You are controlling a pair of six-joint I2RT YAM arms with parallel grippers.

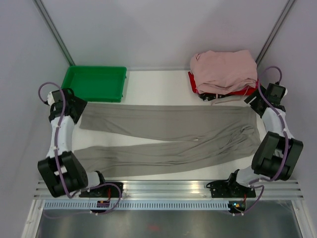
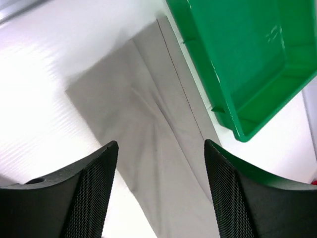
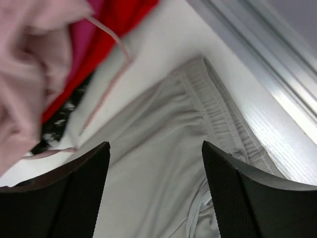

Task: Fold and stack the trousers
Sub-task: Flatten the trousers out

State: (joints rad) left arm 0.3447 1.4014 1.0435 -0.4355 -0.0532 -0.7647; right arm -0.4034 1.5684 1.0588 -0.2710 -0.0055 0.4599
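Observation:
The taupe trousers (image 1: 173, 136) lie flat across the white table, waistband at the right, both legs stretching left and splayed apart. My left gripper (image 1: 74, 105) hovers open above the far leg's cuff (image 2: 148, 129), with nothing between its fingers (image 2: 94, 188). My right gripper (image 1: 253, 101) stands open over the elastic waistband (image 3: 223, 114) at the trousers' far right corner, holding nothing. In the right wrist view the cloth (image 3: 158, 168) shows between the spread fingers (image 3: 233, 193).
A green tray (image 1: 95, 82) stands at the back left, right beside the far cuff. At the back right a heap of pale pink garments (image 1: 224, 69) rests on red cloth (image 1: 193, 82), and a pink drawstring (image 3: 106, 89) trails toward the waistband.

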